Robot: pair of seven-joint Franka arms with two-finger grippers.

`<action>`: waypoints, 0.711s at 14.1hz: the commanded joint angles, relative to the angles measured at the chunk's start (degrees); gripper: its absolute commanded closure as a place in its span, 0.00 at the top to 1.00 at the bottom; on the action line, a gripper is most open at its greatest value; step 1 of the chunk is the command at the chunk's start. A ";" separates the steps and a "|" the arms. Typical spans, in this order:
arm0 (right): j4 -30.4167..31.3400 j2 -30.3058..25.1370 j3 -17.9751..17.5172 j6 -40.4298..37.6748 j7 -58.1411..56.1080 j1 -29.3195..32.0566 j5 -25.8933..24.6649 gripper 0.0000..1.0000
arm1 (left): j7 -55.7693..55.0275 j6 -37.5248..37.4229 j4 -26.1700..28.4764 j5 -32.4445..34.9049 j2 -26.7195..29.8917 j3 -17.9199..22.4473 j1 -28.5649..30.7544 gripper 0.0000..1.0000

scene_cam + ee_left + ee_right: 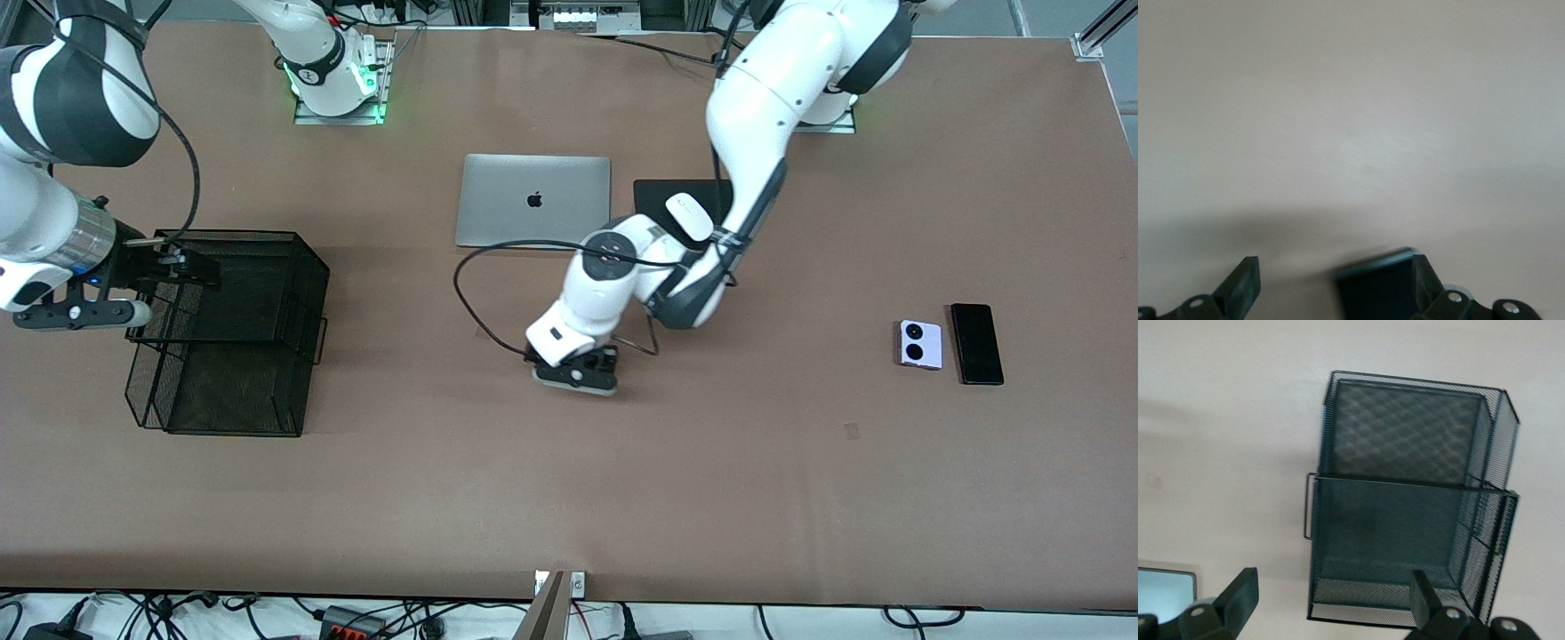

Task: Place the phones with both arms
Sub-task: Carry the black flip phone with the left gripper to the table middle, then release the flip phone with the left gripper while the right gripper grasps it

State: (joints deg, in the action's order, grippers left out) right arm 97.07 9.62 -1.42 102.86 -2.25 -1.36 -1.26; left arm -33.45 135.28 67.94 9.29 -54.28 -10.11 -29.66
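My left gripper [576,372] is low over the middle of the table. In the left wrist view the left gripper [1335,267] is open, and the small squarish black phone [1375,293] lies on the table between the fingers, against one finger [1423,273]. In the front view that phone is hidden under the hand. The lilac-white phone [919,344] and the long slim black phone [976,343] lie side by side toward the left arm's end. My right gripper [178,267] hangs over the black mesh basket [227,329], open and empty; the right wrist view shows the gripper [1331,579] above the basket [1405,500].
A shut silver laptop [533,200] lies near the robots' bases, its corner also in the right wrist view [1165,593]. A white mouse [689,216] sits on a black pad [662,194] beside it, partly under the left arm. A black cable [471,293] loops over the table.
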 commanded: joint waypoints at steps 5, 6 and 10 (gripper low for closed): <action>-3.99 5.05 0.02 4.18 0.14 -8.30 3.00 1.00 | 20.15 -22.42 3.60 -0.15 13.84 -5.34 15.56 1.00; -4.08 6.80 0.02 5.50 0.05 -9.70 4.49 1.00 | 21.75 -23.13 5.26 -0.24 15.24 -7.36 18.99 1.00; -7.24 14.80 0.02 10.86 0.14 -16.81 5.12 1.00 | 29.19 -22.35 15.27 -0.15 20.43 -13.08 32.62 1.00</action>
State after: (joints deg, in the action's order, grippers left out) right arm 93.49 20.03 -1.91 112.35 -2.19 -15.03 3.09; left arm -10.07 111.73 75.21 9.24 -38.45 -20.07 -3.48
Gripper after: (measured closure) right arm 0.000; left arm 0.000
